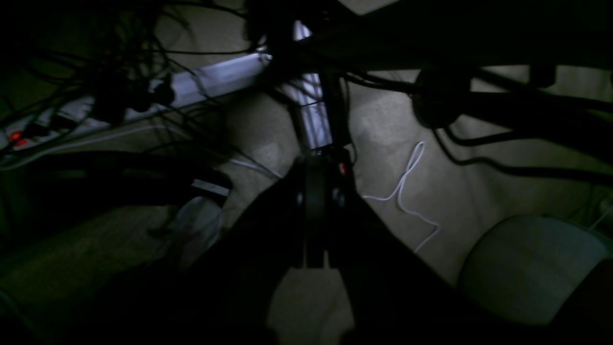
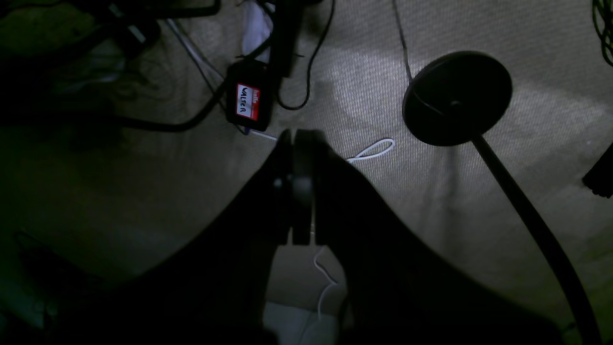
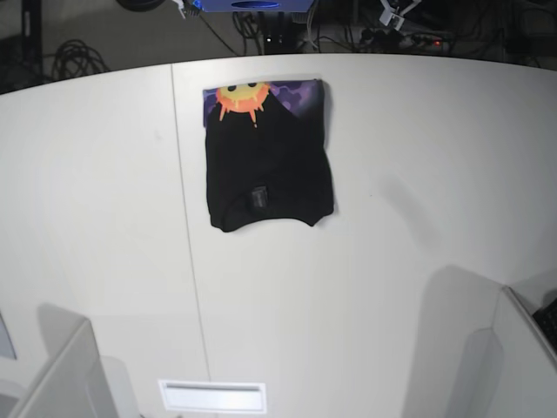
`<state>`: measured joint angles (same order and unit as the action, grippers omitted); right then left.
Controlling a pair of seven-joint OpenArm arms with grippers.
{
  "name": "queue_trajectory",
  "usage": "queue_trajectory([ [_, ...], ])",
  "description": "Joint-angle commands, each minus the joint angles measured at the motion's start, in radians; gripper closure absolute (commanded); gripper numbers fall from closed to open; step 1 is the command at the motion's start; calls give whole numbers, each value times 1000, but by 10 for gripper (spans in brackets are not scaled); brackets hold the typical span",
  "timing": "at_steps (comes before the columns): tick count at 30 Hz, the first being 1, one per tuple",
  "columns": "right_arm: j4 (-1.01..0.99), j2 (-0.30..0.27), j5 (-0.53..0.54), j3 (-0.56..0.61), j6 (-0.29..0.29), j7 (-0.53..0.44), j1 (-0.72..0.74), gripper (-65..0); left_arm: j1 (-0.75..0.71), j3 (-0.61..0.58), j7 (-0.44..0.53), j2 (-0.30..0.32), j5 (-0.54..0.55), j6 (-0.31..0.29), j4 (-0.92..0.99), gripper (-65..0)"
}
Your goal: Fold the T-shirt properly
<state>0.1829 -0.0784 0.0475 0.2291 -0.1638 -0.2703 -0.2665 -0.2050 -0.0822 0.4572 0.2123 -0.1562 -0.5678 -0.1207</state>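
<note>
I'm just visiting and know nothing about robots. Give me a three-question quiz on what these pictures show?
1. True or false: the T-shirt lies folded on the table.
2. What shows along the shirt's far edge? A) an orange sun print B) a white collar C) a zip
3. Fill in: in the wrist views, the left gripper and right gripper are both ____.

Key: 1 true; 2 A; 3 shut

Handwritten "WALTER" on a red-bordered sticker (image 2: 247,101).
</note>
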Motion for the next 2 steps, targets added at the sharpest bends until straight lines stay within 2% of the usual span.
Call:
queue_trajectory([
  [1,0,-4,1,2,-1,-7,-10,0,6,-4,10,8,-3,-7,-1,0],
  [2,0,-4,1,2,-1,-7,-10,0,12,-4,10,8,-3,-7,-1,0],
])
